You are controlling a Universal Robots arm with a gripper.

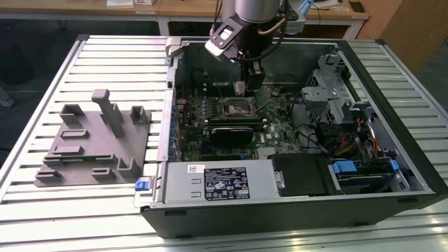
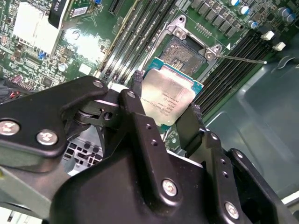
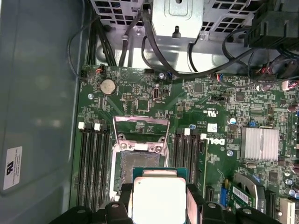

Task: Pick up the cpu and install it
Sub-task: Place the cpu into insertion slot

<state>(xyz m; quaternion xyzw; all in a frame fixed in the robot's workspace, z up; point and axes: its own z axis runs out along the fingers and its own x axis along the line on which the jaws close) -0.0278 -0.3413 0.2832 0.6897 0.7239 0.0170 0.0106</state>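
Slatted pale metal tabletop. Far side: wooden desk, white legs. Dark floor at exterior view's left. Brown wooden panel far right.

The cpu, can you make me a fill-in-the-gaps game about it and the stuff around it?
1. The cpu is clamped in the robot's ____.
2. The socket close by has no chip in it, so it is ____.
3. The grey fixture sits on the exterior view's ____ of the computer case.
Missing words: gripper; empty; left.
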